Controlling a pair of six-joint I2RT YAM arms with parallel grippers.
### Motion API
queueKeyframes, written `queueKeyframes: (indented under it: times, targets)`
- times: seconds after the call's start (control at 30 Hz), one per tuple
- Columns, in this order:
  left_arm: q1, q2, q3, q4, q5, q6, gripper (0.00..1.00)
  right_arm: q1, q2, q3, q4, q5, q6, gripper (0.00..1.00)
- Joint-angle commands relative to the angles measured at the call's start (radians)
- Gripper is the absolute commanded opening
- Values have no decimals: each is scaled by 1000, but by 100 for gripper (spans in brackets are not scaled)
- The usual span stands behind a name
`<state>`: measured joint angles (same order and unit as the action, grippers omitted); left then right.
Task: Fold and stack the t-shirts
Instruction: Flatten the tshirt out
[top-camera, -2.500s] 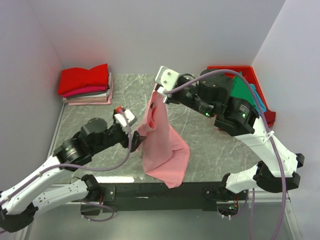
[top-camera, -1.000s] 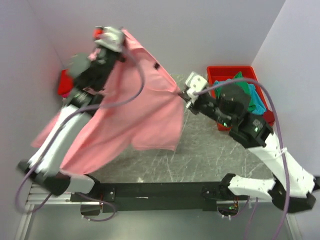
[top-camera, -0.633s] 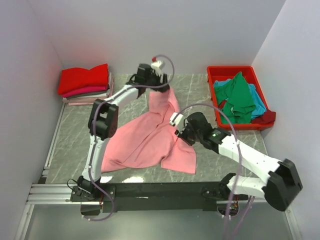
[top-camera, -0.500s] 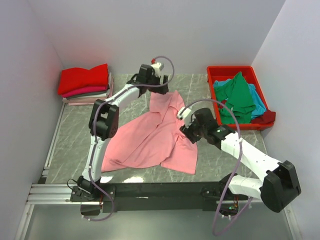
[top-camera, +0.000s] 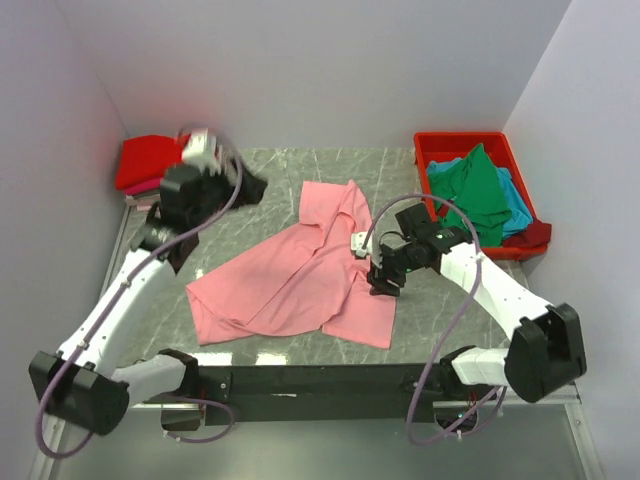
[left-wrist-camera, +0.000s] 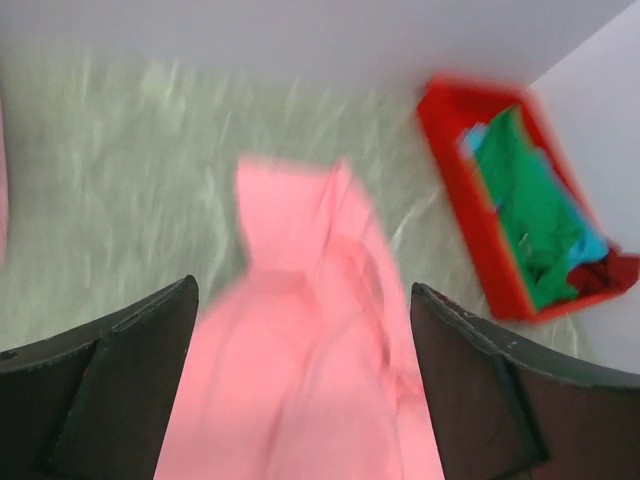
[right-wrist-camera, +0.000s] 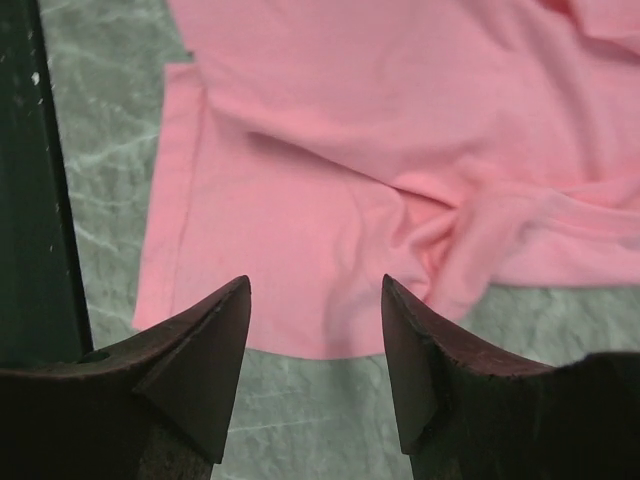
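The stack of folded t-shirts (top-camera: 140, 162), red uppermost, lies just beside the left end effector (left-wrist-camera: 302, 288) on its left and is partly hidden by it in the top view. This end effector is raised above the worktop (top-camera: 255, 215), with its fingers spread wide and nothing between them. The pink t-shirt (top-camera: 300, 275) lies below and ahead of it, spread loosely and creased, with one end turned over on itself. The right end effector (right-wrist-camera: 315, 283) hovers low over the right margin of the same shirt, its fingers parted and nothing held. Further to its right stands the red bin (top-camera: 440, 139), in which a green t-shirt (top-camera: 475, 190) and other unfolded ones are heaped.

The cloth is judged light, limp and unbreakable. It is expected to drape and bunch when lifted, so a pinch at two outer corners, shoulder or hem, is advised rather than at the middle.

The whole outline of the shirt, the stack and both arms are given only by the top view. The hem edge and the pucker directly beneath the right fingers are shown only by the right wrist view. The left wrist view is blurred and adds little detail.
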<state>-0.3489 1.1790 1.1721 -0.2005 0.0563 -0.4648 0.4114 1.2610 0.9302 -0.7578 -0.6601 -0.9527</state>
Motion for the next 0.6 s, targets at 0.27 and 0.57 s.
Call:
queueKeyframes:
  times: [0.27, 0.57]
  targets:
    - [42, -174, -447, -290, -37, -488, 84, 179, 67, -191, 27, 129, -322, 59]
    - [33, -10, -434, -413, -30, -431, 73, 264, 166, -200, 106, 158, -265, 51]
